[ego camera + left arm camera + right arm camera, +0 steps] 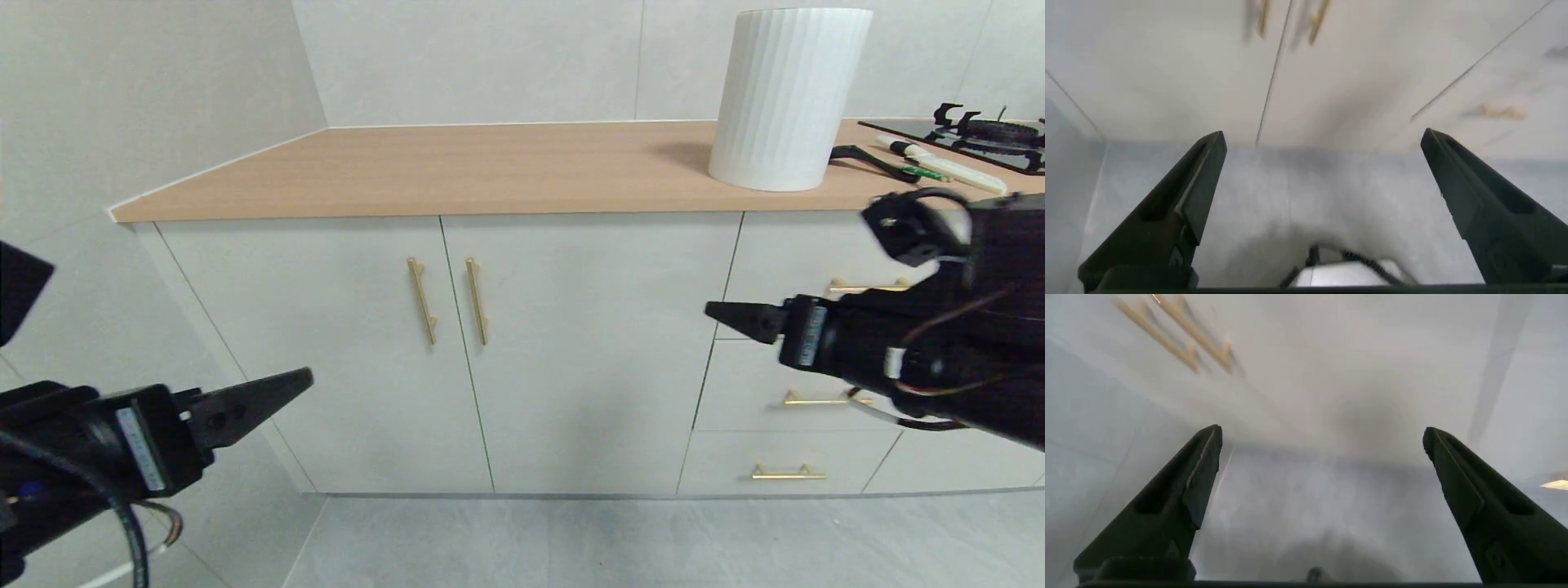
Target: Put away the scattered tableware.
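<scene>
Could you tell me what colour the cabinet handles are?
Gold; cabinet handles show best in head view.

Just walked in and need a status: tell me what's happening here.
Nothing is being handled at this moment. The robot faces the closed cabinet doors with both arms held out in front of them; the left hand and right hand are open and empty. On the countertop stand a white ribbed container and, between it and the stove, a couple of utensils, untouched. The drawers on the right are shut.
</scene>
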Robot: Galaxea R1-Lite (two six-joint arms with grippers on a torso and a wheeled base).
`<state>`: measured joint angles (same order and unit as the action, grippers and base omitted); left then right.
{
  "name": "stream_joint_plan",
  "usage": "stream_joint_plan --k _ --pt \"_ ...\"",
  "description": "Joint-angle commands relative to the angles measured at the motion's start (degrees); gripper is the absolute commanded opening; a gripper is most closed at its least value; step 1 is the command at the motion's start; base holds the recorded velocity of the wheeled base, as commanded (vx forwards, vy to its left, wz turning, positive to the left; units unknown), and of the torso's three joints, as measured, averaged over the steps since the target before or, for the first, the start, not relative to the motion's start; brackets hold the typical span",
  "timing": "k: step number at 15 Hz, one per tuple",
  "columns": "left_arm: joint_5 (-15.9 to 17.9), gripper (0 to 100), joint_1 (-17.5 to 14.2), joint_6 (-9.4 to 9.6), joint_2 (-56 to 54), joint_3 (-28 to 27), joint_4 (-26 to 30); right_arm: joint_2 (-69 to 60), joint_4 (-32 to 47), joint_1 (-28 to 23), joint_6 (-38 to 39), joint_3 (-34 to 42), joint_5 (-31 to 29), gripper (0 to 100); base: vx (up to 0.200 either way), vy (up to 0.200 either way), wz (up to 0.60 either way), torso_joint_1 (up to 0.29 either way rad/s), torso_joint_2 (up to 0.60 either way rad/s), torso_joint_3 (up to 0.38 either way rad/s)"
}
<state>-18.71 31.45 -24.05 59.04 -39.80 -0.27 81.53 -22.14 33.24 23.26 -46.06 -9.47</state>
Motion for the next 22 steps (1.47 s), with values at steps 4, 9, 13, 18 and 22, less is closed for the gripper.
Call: stream_joint_plan --k 4,9,13,18,22 --pt "0.4 100 -9.6 14.30 -31.3 10.9 0.4 -47.0 0.6 -15.5 -20.1 20.1 -6.6 100 0.000 0.000 0.00 0.000 0.00 0.000" --pt "1.4 100 -19.1 20.89 -50.6 16.0 5.1 -74.9 22.1 -24.6 -29.4 20.4 -5.0 100 0.000 0.000 0.00 0.000 0.00 0.000" --pt "0.3 100 -23.5 22.82 -53.4 17.5 5.6 -78.7 24.1 -32.9 -29.5 22.4 -4.5 100 0.000 0.000 0.00 0.000 0.00 0.000" --pt "-0.6 100 -31.5 26.60 -59.0 24.5 4.8 -81.4 20.9 -33.5 -28.9 31.8 -4.2 100 0.000 0.000 0.00 0.000 0.00 0.000" --pt "1.8 100 -31.5 26.34 -59.0 34.2 -0.1 -81.4 13.2 -33.4 -28.6 46.1 1.0 100 0.000 0.000 0.00 0.000 0.00 0.000"
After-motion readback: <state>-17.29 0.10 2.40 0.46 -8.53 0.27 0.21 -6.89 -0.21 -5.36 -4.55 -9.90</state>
